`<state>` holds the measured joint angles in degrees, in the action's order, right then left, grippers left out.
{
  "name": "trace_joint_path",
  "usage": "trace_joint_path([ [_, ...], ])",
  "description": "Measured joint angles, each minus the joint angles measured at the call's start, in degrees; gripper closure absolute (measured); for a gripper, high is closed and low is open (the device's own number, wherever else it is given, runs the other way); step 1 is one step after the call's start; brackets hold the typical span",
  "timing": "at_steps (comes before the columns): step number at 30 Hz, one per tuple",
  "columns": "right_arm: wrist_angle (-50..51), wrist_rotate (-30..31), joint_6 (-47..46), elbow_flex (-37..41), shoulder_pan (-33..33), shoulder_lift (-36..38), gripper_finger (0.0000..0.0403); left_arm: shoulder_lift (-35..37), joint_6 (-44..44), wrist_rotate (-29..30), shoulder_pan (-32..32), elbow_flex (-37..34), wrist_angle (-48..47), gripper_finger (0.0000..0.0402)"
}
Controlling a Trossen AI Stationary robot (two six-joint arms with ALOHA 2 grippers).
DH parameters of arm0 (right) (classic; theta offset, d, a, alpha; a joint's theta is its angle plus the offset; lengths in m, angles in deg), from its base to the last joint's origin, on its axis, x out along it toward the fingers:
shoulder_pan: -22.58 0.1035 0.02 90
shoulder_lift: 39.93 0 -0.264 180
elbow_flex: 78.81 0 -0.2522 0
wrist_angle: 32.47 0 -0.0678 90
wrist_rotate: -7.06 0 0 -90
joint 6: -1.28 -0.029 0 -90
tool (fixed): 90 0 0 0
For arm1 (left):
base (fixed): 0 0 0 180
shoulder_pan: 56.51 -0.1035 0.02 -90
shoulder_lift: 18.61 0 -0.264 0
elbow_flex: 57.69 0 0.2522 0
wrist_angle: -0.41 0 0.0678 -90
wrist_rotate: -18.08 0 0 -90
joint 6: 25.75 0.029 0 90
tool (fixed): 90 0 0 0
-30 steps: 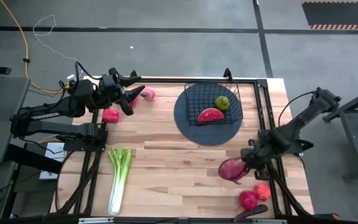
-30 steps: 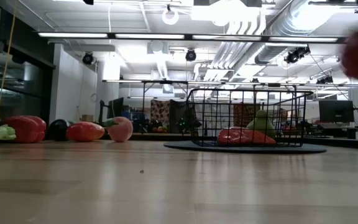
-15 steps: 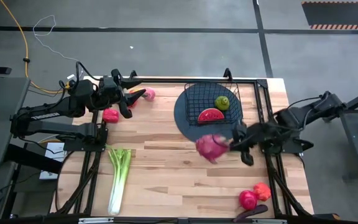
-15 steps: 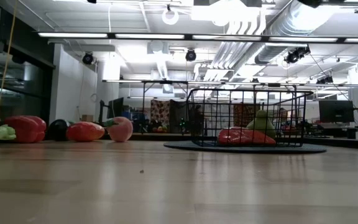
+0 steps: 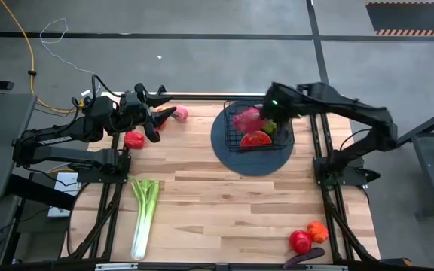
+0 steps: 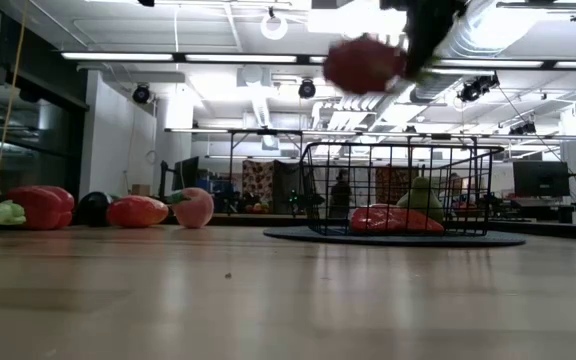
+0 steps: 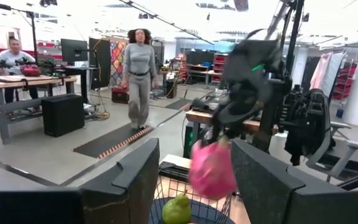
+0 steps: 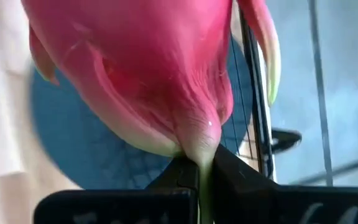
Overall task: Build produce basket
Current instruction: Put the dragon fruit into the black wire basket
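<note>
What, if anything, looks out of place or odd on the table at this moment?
Nothing looks spilled or damaged. The right gripper holds the dragon fruit by its thin tip above the basket, a slim hold for a bulky fruit. The celery and other produce lie loose on the table.

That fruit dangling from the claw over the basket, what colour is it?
The dragon fruit is bright pink with pale green-tipped scales, clearest in the right wrist view.

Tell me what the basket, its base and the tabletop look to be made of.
Basket: black wire, probably coated metal, judging by its thin square grid walls. Base disc: dark grey, matte, possibly rubber or plastic. Tabletop: light wood planks with visible strips and grain, smooth with a slight sheen.
</note>
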<state>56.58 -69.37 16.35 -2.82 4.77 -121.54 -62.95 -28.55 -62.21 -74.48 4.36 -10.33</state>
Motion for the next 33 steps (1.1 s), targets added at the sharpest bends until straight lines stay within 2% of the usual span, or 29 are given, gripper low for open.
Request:
trace_joint_path([
  [5,-5.73,0.42,5.70,7.37,-6.77,-4.66,0.0403,0.00,-0.05,0.13,0.00,0.01,0.11,0.0215],
  [10,-13.03,3.07,8.97,12.12,-8.97,-9.06,0.0403,0.00,-0.04,0.97,0.00,0.01,0.11,0.0215],
  [16,-18.01,5.34,9.36,12.54,-9.74,-15.50,0.0403,0.00,-0.05,3.05,0.00,0.01,0.37,0.0215],
  [23,-18.33,5.38,9.40,12.54,-9.72,-20.58,0.0400,0.00,-0.05,3.13,0.02,0.01,0.36,0.0215],
  [29,-19.12,5.34,8.34,12.54,-9.70,-20.64,0.0366,0.00,-0.04,3.13,0.01,0.01,0.34,0.0215],
  [33,-17.47,5.38,7.27,11.83,-9.70,-20.34,0.0312,0.00,-0.05,3.13,0.01,0.01,0.31,0.0215],
])
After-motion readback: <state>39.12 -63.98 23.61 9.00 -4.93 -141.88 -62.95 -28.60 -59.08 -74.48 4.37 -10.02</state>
